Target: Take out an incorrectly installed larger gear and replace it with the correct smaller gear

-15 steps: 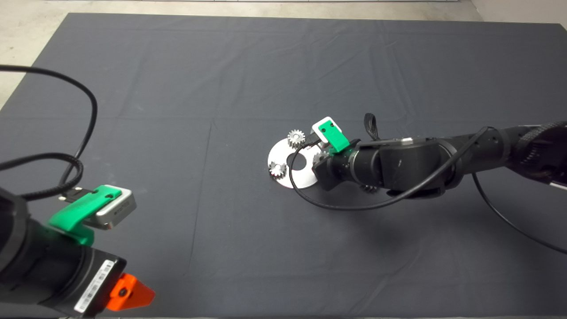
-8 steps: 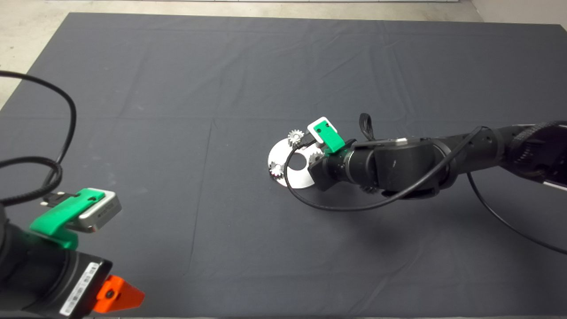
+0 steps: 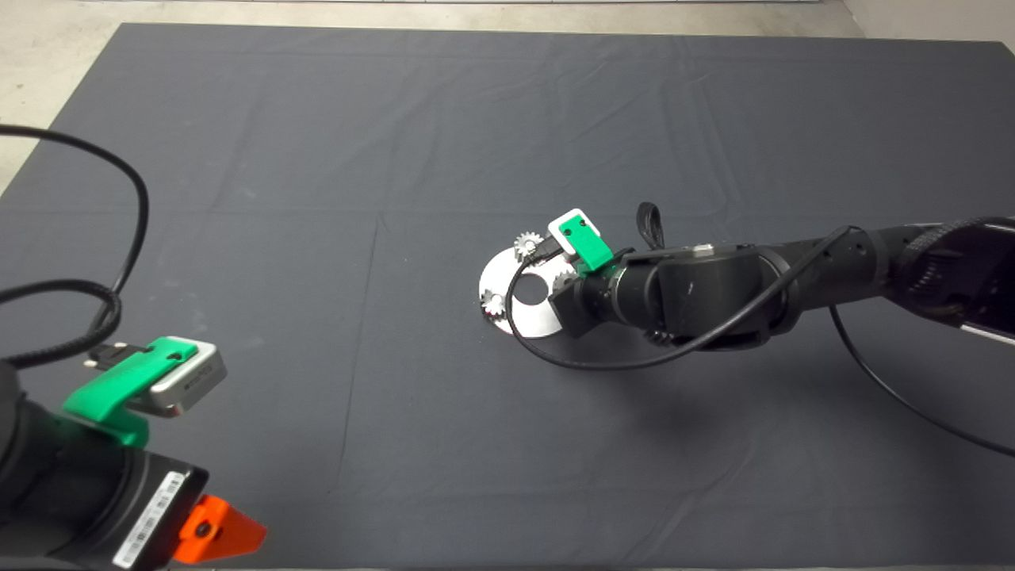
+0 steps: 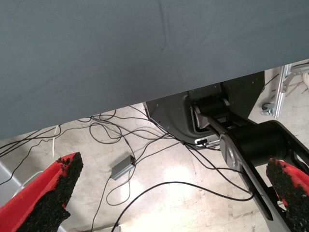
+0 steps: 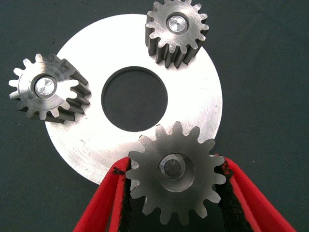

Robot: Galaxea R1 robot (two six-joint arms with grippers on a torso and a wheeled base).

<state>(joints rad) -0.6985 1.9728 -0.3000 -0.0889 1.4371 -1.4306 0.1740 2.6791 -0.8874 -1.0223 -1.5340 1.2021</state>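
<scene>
The larger gear [image 5: 173,176], wide with flared teeth, sits on a peg of the round steel plate [image 5: 91,150]. My right gripper [image 5: 174,165] straddles it, with both pads [image 5: 123,193] touching its teeth. Two small spur gears [image 5: 176,29] [image 5: 46,89] stand on the plate's other pegs. In the head view the right wrist hangs over the plate [image 3: 496,277] and covers most of the larger gear [image 3: 564,279]. A toothed edge, probably the smaller gear [image 3: 655,338], peeks out from under the right forearm. My left gripper [image 3: 214,533] is parked at the lower left, open.
The dark mat [image 3: 396,159] spreads wide around the plate. A black cable [image 3: 603,366] loops from the right wrist onto the mat near the plate. The left wrist view looks past the mat's edge at floor cables [image 4: 120,166] and the robot's base [image 4: 231,116].
The right arm has slid a little to the left over the plate, closing in on the larger gear. The left gripper dropped back toward the lower left edge.
</scene>
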